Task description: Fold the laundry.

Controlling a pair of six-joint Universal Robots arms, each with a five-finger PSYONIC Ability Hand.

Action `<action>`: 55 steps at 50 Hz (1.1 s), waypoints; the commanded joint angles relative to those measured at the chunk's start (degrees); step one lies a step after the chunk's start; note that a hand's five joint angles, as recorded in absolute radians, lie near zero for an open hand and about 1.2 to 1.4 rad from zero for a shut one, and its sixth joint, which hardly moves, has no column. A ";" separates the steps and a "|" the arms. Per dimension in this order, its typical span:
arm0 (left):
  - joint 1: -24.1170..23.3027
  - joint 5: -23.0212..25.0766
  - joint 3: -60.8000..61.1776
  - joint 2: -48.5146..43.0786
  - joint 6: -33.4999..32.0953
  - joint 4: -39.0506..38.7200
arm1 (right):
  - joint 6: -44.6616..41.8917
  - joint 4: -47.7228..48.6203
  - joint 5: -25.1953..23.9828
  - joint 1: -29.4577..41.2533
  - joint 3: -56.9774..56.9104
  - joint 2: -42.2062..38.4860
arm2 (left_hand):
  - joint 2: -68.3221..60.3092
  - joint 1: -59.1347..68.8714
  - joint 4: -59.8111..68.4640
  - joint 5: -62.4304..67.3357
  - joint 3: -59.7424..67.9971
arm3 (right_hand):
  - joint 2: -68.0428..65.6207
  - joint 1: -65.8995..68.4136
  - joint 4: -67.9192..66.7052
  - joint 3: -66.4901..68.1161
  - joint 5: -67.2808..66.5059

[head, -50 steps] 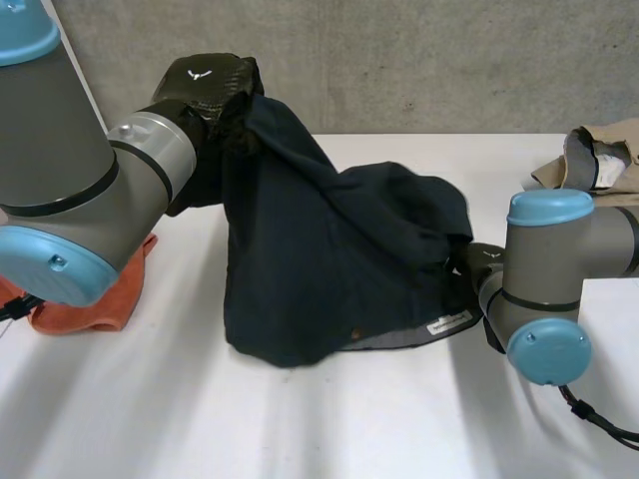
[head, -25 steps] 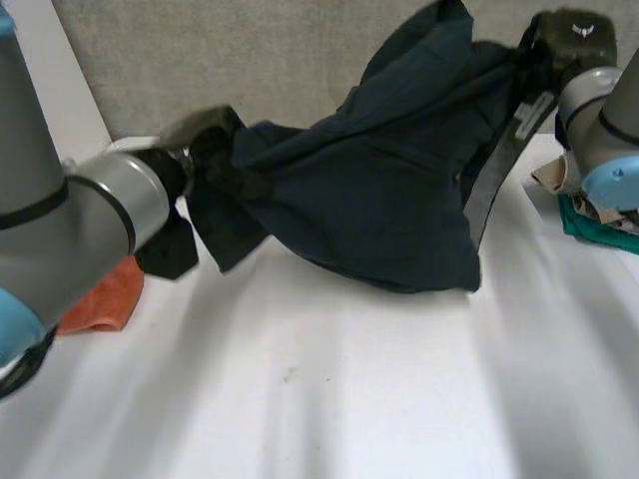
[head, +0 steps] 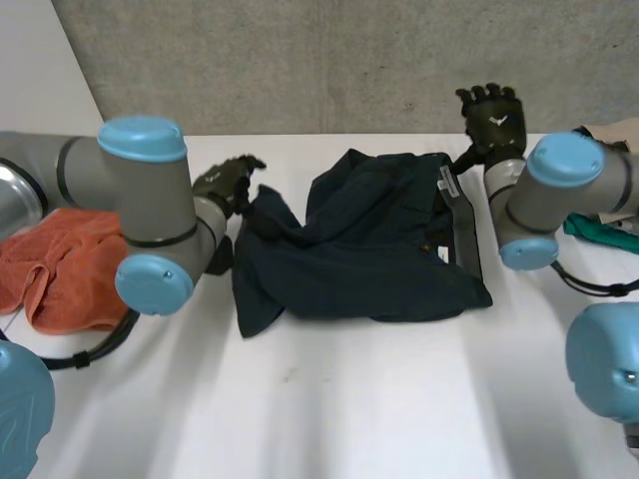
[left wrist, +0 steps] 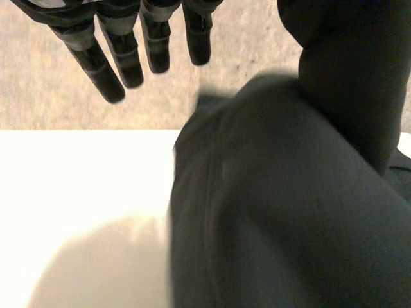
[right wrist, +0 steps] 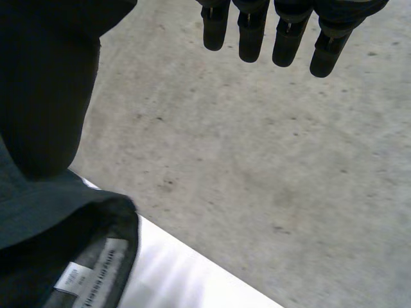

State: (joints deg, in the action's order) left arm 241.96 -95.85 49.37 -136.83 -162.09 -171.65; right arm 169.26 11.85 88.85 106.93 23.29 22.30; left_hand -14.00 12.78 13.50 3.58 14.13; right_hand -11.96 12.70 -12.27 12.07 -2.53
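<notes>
Head view: left hand [head: 228,183], right hand [head: 492,118] beside navy garment [head: 364,239] (fingers [right wrist: 252,32] straight)

1. Tubes of left arm [head: 60,172] and right arm [head: 609,185]: grey, with thin black rings.
2. Joint caps [head: 143,138]: round, light blue.
3. left hand [head: 228,183] and right hand [head: 491,117]: black; the right one has a small white mark on its back.

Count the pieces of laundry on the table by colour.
dark navy garment: 1
orange cloth: 1
teal cloth: 1
beige cloth: 1
Total: 4
</notes>
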 commanded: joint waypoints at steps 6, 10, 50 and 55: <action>-0.52 0.05 17.93 17.72 -15.08 -2.10 | -10.74 -21.49 -7.34 -1.46 26.65 27.58 | 2.47 -1.25 -1.96 -2.04 -2.60 | 1.96 -2.70 2.27 -2.07 2.53; -1.75 1.54 28.92 22.82 -21.33 -4.21 | -18.42 -24.32 -10.53 -1.72 35.66 33.14 | -14.70 15.92 15.20 15.12 14.57 | 0.63 -1.37 0.94 -0.74 1.20; -4.21 0.93 11.28 -3.44 -37.85 -10.28 | -26.17 4.49 -21.79 -1.72 56.78 25.34 | -6.29 7.51 6.80 6.72 6.16 | -17.35 16.61 -17.03 17.24 -16.78; -4.21 0.84 7.32 -6.78 -40.58 -10.54 | -25.99 5.12 -19.68 -1.81 53.97 23.23 | -17.69 18.91 18.19 18.11 17.56 | -47.41 46.67 -47.10 47.30 -46.85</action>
State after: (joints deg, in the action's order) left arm 237.74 -94.96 61.00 -140.04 -199.58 -181.94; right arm 143.10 16.25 67.15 105.14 80.33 47.80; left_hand -18.29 18.25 18.02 8.00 18.27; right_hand -31.07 30.75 -30.72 30.43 -20.95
